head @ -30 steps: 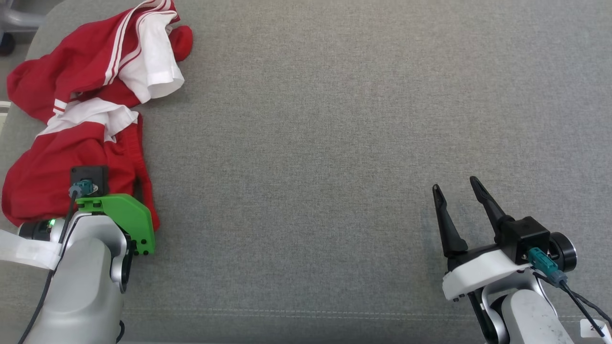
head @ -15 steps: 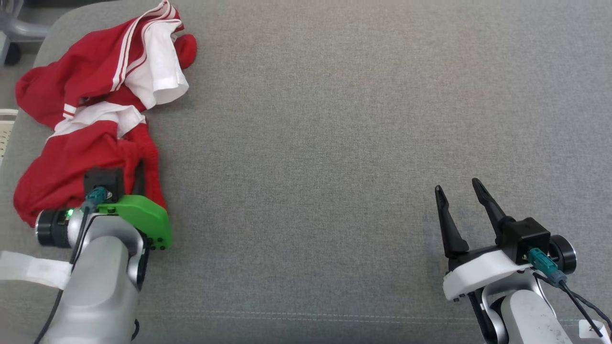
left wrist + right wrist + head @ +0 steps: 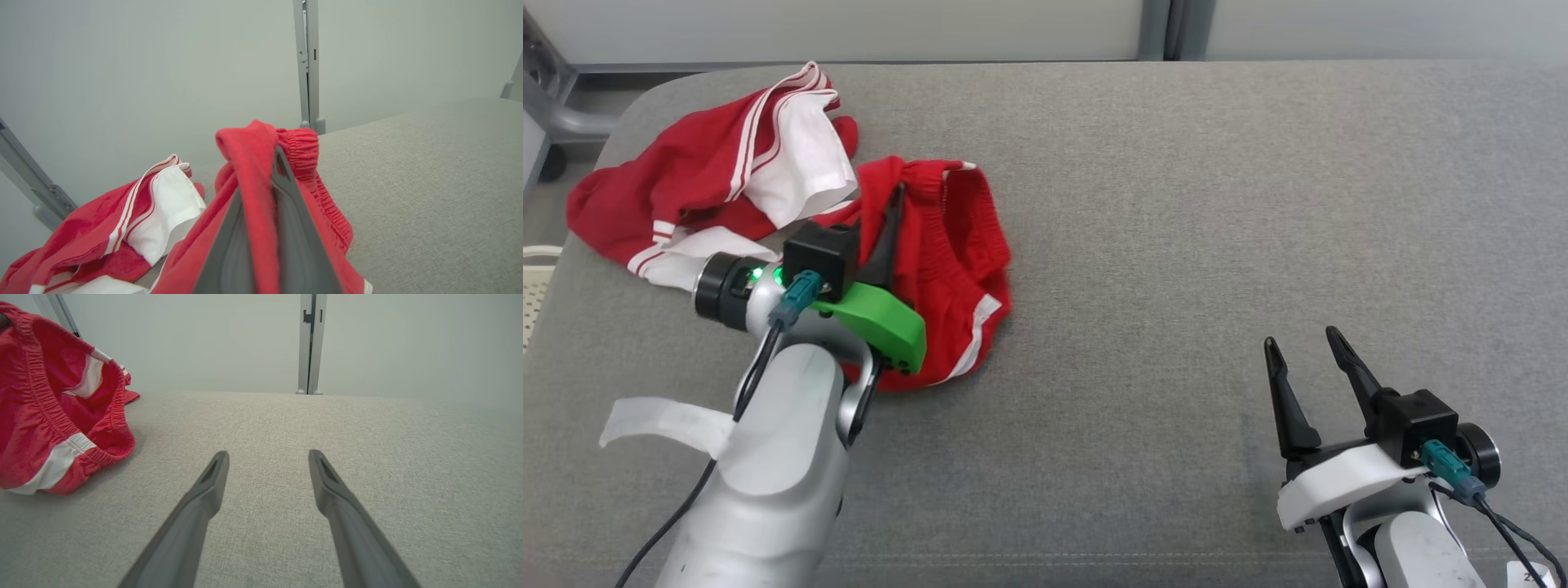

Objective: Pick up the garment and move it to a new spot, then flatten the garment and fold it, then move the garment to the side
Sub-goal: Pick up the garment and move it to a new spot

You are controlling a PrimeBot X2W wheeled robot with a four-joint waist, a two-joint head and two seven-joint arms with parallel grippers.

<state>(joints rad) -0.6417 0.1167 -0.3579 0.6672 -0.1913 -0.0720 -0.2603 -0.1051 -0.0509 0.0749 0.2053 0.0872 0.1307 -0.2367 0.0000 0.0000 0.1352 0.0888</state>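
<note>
We see two garments (image 3: 956, 245), red sportswear with white panels and stripes, bunched at the far left of the grey fabric-covered worktop (image 3: 1176, 204). One is heaped near the left edge, the other is held raised toward the middle. The left end effector (image 3: 894, 204) is pinched together on a fold of red cloth just beside the elastic waistband (image 3: 302, 143). In the left wrist view the cloth runs up between the two fingers and drapes down both sides. The right end effector (image 3: 1300, 337) sits at the near right, well apart from the cloth, fingers spread, nothing between them. Handling, our read: light, thin, fully limp, so it will sag from any single pinch and the rest will drag on the worktop. Cloth on cloth, so expect some drag rather than a free slide. The smooth fabric may slip out of a shallow pinch; the gathered waistband is thicker and grippier, the best place to hold. Not fragile, no crush worry. For flattening we would take the waistband at two points well apart, one per end effector, so the cloth hangs open rather than roped. The heaped garment by the white panel (image 3: 809, 163) is layered, so a grab there likely takes several layers. Front or back, we cannot tell.
</note>
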